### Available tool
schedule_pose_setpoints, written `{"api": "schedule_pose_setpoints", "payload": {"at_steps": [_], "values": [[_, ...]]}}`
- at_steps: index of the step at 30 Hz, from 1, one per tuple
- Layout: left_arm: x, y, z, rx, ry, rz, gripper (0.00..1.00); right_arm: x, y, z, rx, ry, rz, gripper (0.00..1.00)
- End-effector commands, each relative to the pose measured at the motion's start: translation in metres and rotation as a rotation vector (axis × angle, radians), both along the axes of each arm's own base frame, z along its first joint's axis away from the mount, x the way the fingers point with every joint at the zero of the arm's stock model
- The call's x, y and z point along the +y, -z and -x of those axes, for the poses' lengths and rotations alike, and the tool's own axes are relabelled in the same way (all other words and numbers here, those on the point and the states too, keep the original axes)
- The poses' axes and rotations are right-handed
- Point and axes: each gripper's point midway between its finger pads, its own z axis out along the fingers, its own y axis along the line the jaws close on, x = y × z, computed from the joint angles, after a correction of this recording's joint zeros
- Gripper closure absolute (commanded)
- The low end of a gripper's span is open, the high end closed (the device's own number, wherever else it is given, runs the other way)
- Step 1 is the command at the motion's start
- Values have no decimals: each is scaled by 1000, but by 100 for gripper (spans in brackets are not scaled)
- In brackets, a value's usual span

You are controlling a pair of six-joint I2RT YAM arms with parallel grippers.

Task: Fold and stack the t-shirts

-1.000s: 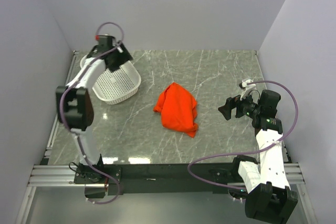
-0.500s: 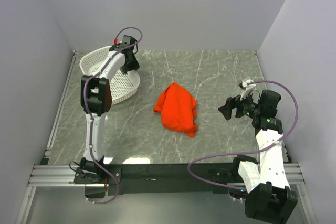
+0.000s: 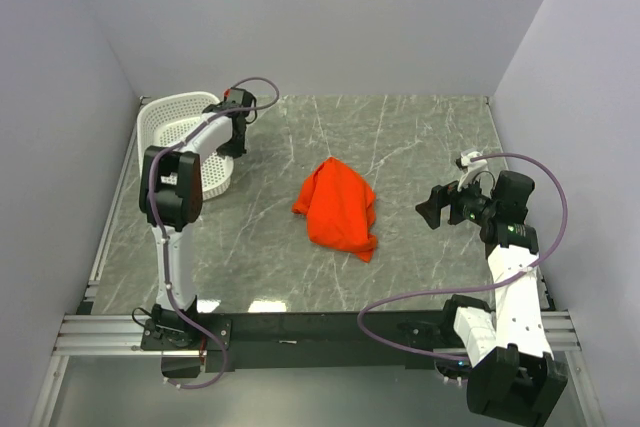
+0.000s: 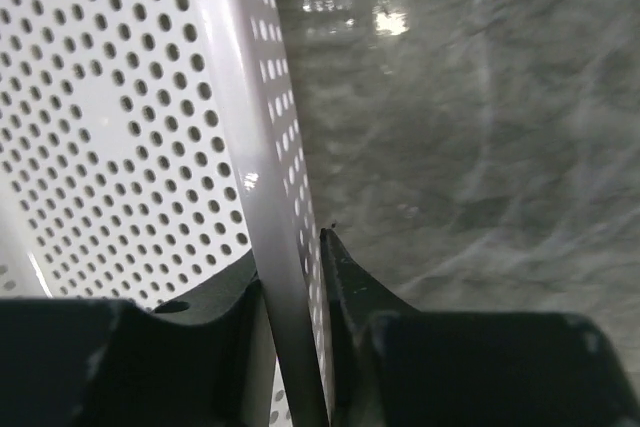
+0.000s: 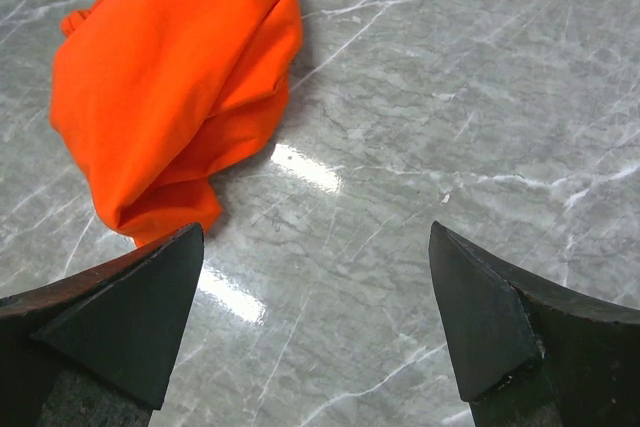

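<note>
One crumpled orange-red t-shirt [image 3: 338,209] lies in a heap at the middle of the marble table; the right wrist view shows this t-shirt [image 5: 170,77] at upper left. My right gripper [image 3: 430,209] hovers to the right of it, open, with nothing between its fingers [image 5: 315,237]. My left gripper [image 3: 232,142] is at the back left, its jaws closed one on each side of the rim of the white perforated basket [image 3: 180,137]. In the left wrist view the gripper [image 4: 295,247] pinches that basket's rim [image 4: 240,127].
The basket stands upright on its base at the back left of the table. Grey walls enclose the table [image 3: 420,137] on the left, back and right. The metal rail with both arm bases [image 3: 300,332] runs along the near edge.
My left gripper has closed onto the basket's rim. The basket has shifted left toward the wall. The right arm and the t-shirt have not moved.
</note>
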Motion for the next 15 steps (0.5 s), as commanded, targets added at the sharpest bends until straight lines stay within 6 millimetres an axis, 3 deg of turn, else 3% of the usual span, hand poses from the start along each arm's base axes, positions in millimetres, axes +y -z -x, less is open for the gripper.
{"api": "schedule_pose_setpoints", "payload": {"at_steps": [1, 11, 15], "values": [[32, -25, -9, -50, 52, -103, 76, 0, -10, -4, -31, -15, 1, 1], [82, -25, -29, -77, 75, -122, 78, 1, -7, -5, -17, -18, -8, 1], [87, -26, -42, -108, 73, -115, 75, 1, -4, -5, -3, -18, -14, 1]]}}
